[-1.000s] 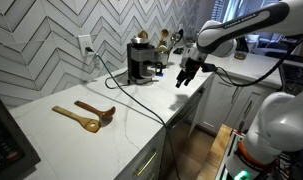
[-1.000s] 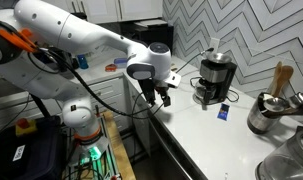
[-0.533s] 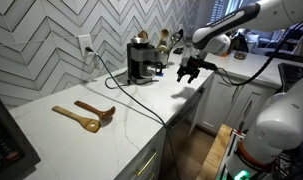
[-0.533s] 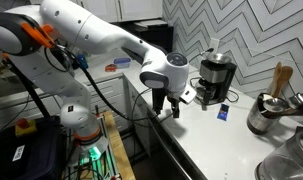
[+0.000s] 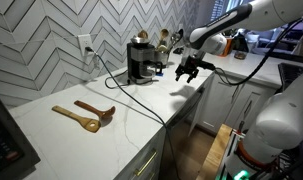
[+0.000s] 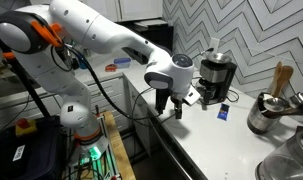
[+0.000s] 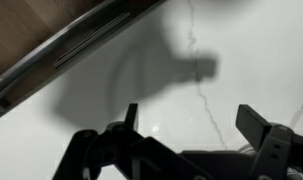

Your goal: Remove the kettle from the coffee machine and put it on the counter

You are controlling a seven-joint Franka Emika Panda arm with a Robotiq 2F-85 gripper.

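Observation:
The black coffee machine (image 5: pixel 141 60) stands on the white counter (image 5: pixel 61 135) against the tiled wall; it also shows in an exterior view (image 6: pixel 217 78). The glass kettle (image 5: pixel 147 71) sits in its bay, seen small and dark in both exterior views (image 6: pixel 208 94). My gripper (image 5: pixel 185 72) hovers over the counter's front edge, apart from the machine, fingers pointing down (image 6: pixel 168 108). In the wrist view the gripper (image 7: pixel 191 125) is open and empty over bare white counter (image 7: pixel 231 60); machine and kettle are out of that view.
Two wooden spoons (image 5: pixel 86 115) lie on the counter. A black cord (image 5: pixel 121 85) runs from the wall outlet (image 5: pixel 86 45) across the counter. A shiny metal vessel with wooden utensils (image 6: pixel 263 112) and a small blue item (image 6: pixel 223 112) stand beyond the machine.
The gripper has moved along the counter edge toward the coffee machine and dropped slightly. It stays open. The kettle and the machine have not moved.

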